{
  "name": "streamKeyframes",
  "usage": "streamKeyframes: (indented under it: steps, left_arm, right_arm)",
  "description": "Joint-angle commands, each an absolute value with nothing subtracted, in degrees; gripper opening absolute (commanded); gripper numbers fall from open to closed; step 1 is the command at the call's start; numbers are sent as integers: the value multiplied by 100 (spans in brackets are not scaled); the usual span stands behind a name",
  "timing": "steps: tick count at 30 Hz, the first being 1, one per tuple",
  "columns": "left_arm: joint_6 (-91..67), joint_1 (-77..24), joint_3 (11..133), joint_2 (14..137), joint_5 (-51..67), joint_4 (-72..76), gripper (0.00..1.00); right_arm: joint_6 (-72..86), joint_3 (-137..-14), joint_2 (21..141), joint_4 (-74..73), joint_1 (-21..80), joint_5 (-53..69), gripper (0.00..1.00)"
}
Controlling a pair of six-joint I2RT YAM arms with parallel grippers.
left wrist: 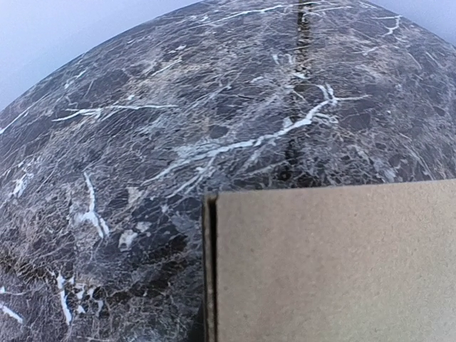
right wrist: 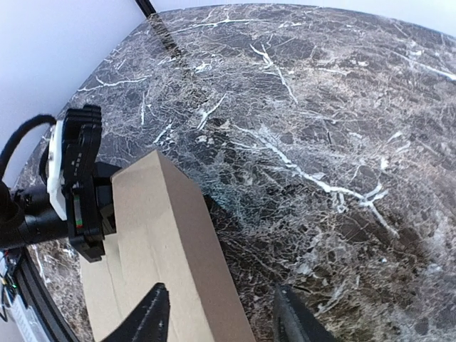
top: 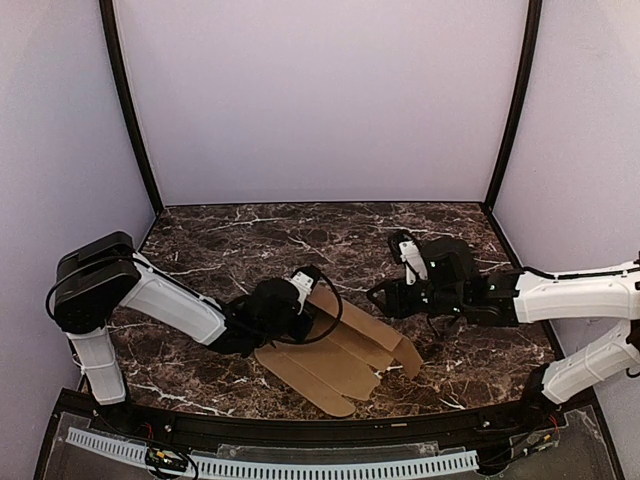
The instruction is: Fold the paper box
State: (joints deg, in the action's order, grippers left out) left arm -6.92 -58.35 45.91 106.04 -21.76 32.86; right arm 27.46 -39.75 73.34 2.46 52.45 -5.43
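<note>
The paper box [top: 335,362] is a tan cardboard sheet lying part-folded on the marble table [top: 250,240], between the two arms. My left gripper [top: 306,290] sits at the sheet's upper-left corner, shut on a panel that it holds raised. In the left wrist view that panel [left wrist: 328,263] fills the lower right and hides the fingers. The right wrist view shows the raised panel [right wrist: 167,235] as a ridge, with the left gripper [right wrist: 77,182] behind it. My right gripper [right wrist: 224,317] is open, one fingertip [right wrist: 153,313] over the cardboard and the other over bare marble. In the top view it [top: 378,297] hovers at the sheet's right side.
Pale purple walls [top: 320,100] close in the table on three sides, with black corner posts [top: 130,110] at the back. A black rail and a white cable chain [top: 300,465] run along the near edge. Bare marble lies behind the arms.
</note>
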Motion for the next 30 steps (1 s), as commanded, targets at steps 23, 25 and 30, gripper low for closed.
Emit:
streamKeyframes:
  steps: [23,25,30]
  left_arm:
    - [-4045,-5922,4624,9973,-4748,762,1]
    - [-4049,-5929,4600,9973,-4736,791,1]
    - [-4032,-5995,4465,9951,-4705,917,1]
  right_arm:
    - [3491,-4241,6977,233,4902,389,9]
    - [3585,-4331,7325,343,4911,450,0]
    - [3678,-4579,7918,554,4957,358,0]
